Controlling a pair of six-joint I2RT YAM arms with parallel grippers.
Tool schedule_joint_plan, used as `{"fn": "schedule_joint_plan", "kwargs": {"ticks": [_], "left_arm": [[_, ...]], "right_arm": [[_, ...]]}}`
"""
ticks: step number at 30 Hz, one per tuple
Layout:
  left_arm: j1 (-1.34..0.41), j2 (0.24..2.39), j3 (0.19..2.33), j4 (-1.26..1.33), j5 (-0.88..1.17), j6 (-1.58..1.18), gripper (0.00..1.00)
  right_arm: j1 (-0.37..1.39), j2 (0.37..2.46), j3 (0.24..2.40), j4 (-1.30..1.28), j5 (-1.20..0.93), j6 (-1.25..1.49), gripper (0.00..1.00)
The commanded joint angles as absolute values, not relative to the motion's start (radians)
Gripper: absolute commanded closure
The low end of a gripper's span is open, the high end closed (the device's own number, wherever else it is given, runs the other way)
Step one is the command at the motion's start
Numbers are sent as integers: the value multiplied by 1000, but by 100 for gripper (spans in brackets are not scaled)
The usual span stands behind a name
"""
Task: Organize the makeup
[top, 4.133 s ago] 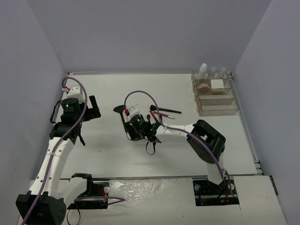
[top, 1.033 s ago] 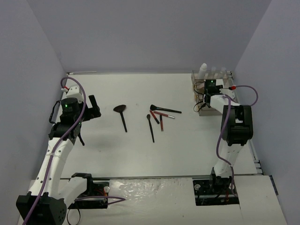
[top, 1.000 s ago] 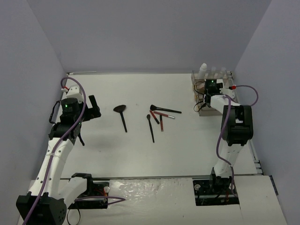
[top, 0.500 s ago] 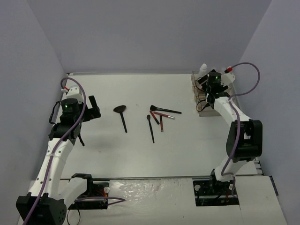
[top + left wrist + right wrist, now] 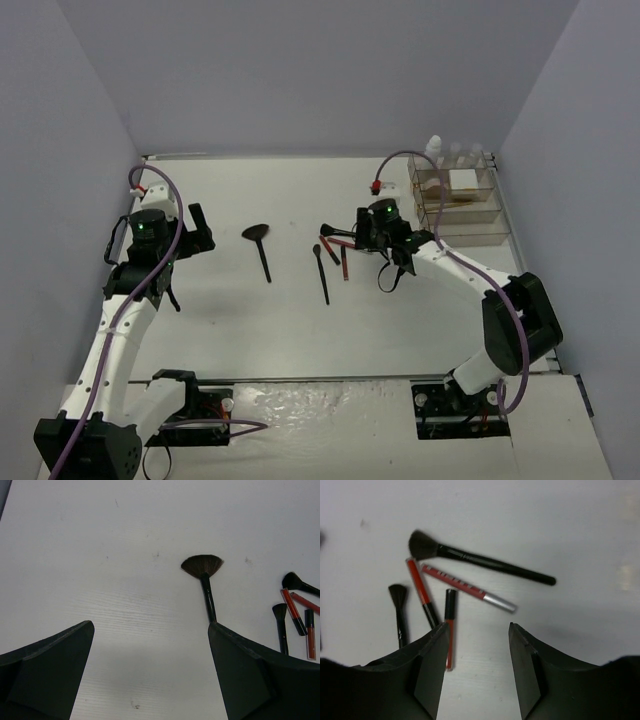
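Makeup nearest the arms is the loose scatter at mid-table. A small black brush point(image 5: 321, 270) lies closest, with a black-and-red pencil point(image 5: 449, 630) near it. Beyond those are a red pencil point(image 5: 420, 592) and a silver-tipped red pencil point(image 5: 465, 587), and past them a long powder brush point(image 5: 480, 562), its bristles just beside the red pencil's end. The right gripper point(image 5: 477, 626) hangs over this cluster with its jaws parted and nothing between them; the black-and-red pencil sits by one finger rather than in the gap. Off to the left a fan brush point(image 5: 262, 255) lies alone, and the left gripper point(image 5: 151, 626) faces it from well apart, spread wide and empty. Farthest back, by the right wall, the clear tiered organizer point(image 5: 465, 235) holds a white pad point(image 5: 462, 180) and something brownish too small to name, with white-capped bottles point(image 5: 435, 150) along its rear. The step in hand looks like choosing the next piece from the cluster. The next move calls for lowering the right fingers astride one thin shaft, squared across it so its neighbours are not dragged. After that comes a pinch low against the table and a carry to the organizer.
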State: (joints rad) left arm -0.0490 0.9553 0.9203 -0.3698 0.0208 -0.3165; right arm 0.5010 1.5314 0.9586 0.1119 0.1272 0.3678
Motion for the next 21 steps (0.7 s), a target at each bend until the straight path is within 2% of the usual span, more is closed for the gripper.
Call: {"fn": "schedule_joint_plan", "kwargs": {"ticks": [1, 14, 21], "left_arm": [[-40, 961, 950, -328, 9, -304, 3], [-40, 968, 956, -336, 9, -302, 3], [-41, 971, 954, -331, 21, -310, 3]], "right_arm": [[592, 1542, 950, 121, 197, 330, 54], [687, 1710, 961, 130, 248, 367, 55], [712, 1757, 963, 148, 246, 378, 60]]}}
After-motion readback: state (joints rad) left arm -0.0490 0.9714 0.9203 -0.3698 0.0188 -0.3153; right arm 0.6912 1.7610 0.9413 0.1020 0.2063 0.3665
